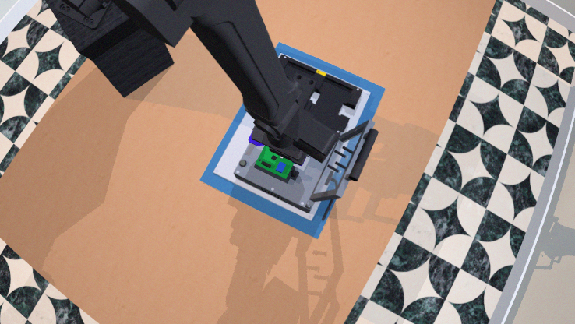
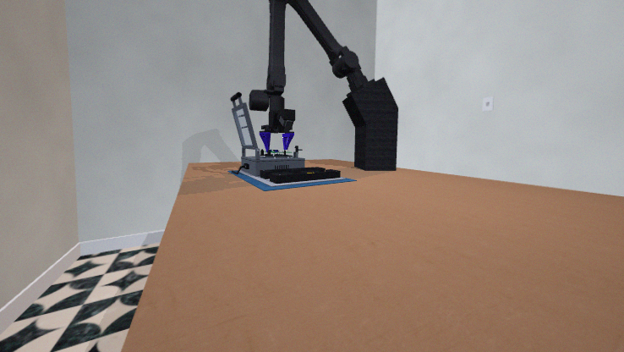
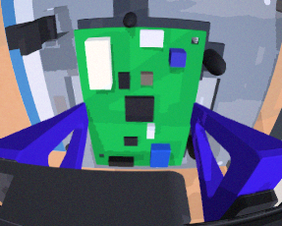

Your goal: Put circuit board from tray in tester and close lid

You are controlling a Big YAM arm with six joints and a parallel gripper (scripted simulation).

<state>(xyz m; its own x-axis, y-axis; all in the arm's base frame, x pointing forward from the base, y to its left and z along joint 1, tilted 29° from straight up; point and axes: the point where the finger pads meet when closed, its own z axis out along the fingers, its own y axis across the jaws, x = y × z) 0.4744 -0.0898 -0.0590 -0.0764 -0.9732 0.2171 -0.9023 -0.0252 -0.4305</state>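
The circuit board is face up over the tester's pin plate. My gripper is shut on the circuit board, a blue fingertip against each long edge. The white connector is at the end by the lone post and the hook. A hinge-side post is close beside the right edge. A bright pin tip shows in the upper right hole; the other pin cannot be made out. Whether the board lies fully flat is unclear. The lid stands open.
The black tray lies beside the tester, both on a blue mat. The lid's handle stands up on the hinge side, close to the wrist. No board shows in the visible part of the tray.
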